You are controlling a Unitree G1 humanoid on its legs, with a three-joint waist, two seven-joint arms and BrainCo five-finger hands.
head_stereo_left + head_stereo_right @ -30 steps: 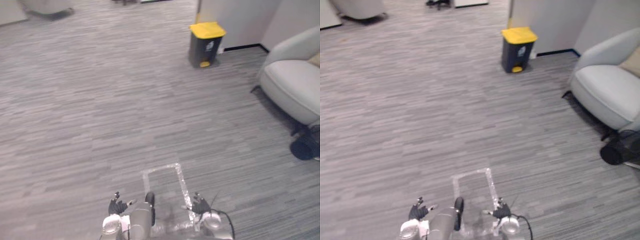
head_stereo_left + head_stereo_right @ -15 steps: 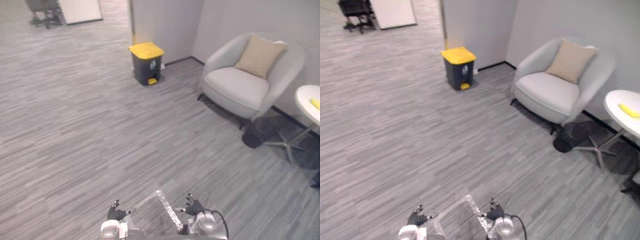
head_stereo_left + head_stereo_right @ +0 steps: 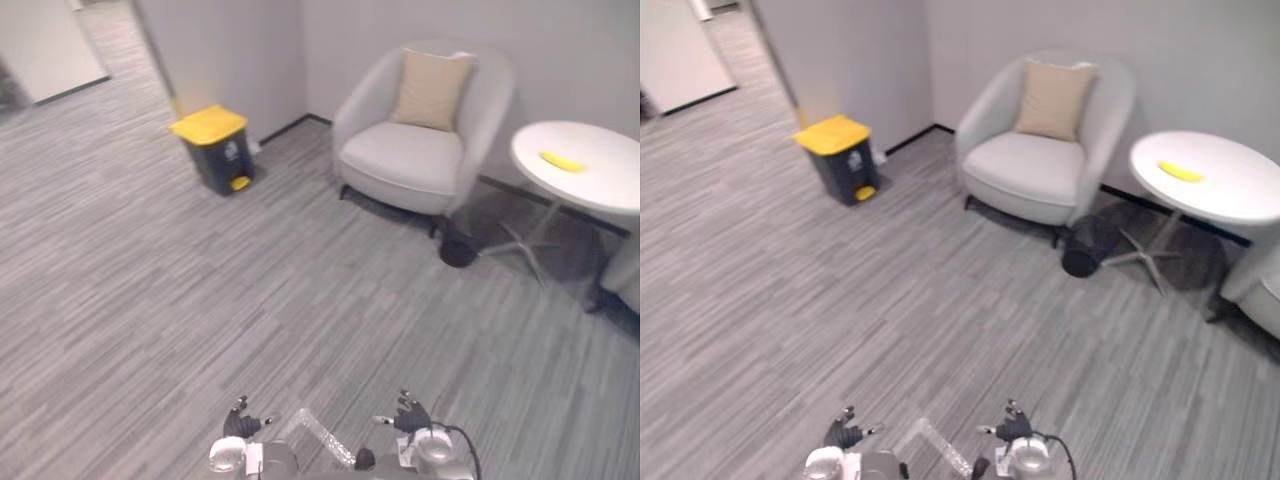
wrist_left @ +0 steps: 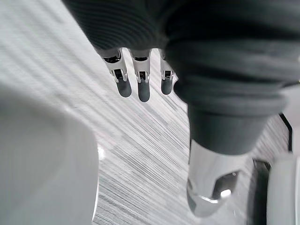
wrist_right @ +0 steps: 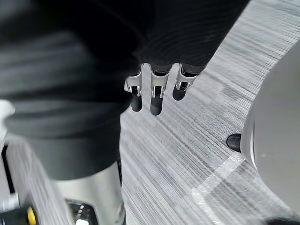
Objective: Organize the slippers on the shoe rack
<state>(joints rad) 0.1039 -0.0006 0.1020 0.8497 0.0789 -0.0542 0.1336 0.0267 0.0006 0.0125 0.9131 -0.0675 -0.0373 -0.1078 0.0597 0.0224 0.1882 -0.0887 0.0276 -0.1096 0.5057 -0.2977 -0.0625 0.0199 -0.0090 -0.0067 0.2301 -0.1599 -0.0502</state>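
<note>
Left hand point(image 3: 240, 421) and right hand point(image 3: 409, 414) hang low over the carpet point(image 3: 200, 300), fingers relaxed, both empty. An armchair point(image 3: 415, 155) stands between a yellow-lidded bin point(image 3: 215, 150) and a round table point(image 3: 585, 170).

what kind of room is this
Probably an office lounge or waiting corner: a pale armchair with a tan cushion, a round white table beside it, and a dark bin with a yellow lid by the wall, all on grey carpet.
</note>
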